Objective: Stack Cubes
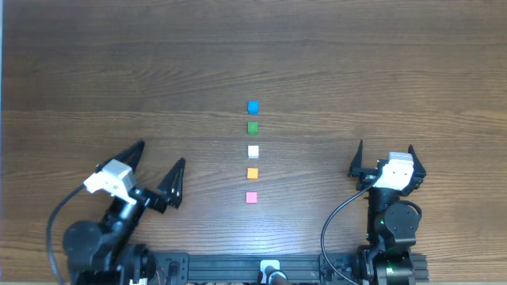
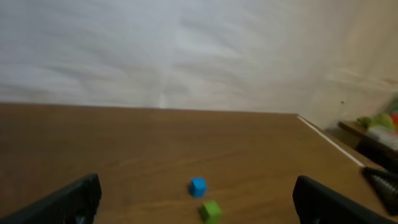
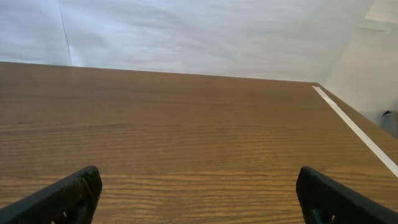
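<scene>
Bearing cube row (image 1: pixel 253 151), wood-grain table (image 1: pixel 119 79), white wall (image 3: pixel 186 31)

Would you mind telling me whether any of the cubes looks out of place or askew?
Nothing stands out. The blue cube, green cube, white cube, orange cube and pink cube lie flat in one evenly spaced line on the table, none stacked, tipped or touching.

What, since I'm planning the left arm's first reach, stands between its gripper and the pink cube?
Nothing visible does. Only bare wooden table lies between the open left gripper and the pink cube. The orange cube, its neighbour in the column, sits apart from it and off that path.
</scene>
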Robot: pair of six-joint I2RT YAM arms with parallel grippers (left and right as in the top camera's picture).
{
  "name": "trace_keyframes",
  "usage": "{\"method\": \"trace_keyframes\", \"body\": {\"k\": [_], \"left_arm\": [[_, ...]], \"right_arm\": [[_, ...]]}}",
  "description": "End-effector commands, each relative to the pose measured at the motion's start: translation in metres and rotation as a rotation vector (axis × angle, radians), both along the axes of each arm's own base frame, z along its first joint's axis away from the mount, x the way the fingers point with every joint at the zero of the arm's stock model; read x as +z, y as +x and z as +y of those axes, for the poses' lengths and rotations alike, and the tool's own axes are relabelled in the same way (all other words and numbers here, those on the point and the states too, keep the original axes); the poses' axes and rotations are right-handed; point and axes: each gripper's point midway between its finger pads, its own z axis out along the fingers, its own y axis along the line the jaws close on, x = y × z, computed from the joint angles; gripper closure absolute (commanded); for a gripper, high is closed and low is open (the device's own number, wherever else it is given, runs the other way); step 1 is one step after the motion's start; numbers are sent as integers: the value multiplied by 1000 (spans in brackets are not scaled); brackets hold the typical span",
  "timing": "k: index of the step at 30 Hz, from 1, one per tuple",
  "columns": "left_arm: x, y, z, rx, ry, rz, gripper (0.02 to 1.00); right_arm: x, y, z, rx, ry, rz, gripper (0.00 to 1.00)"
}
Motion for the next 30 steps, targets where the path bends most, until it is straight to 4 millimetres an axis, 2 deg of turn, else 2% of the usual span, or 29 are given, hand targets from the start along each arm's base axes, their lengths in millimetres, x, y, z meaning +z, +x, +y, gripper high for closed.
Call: {"method": "trace_keyframes", "body": {"k": [1,4,6,11,18,22,30], "left_arm": [[47,-33,-6,-40,-17,-11,23],[58,-53,-10,-63,-19,72,23],[64,-64,-20,-129,-25,142,25],[57,-64,-28,-183,-42,288,25],[25,-46,-45,-304,-98,560,25],[2,-41,-63,-391,-60,707,27],[-49,-27,-86,-317,12,986,27]], "right_arm": [[-2,0,3,14,-4,5,9],[-2,0,3,14,-4,5,7],[-2,0,3,14,-4,5,9],[-2,0,3,14,-4,5,7],[-2,0,3,14,-4,5,7],[-2,0,3,14,-4,5,7],[-2,0,3,14,-4,5,7]]}}
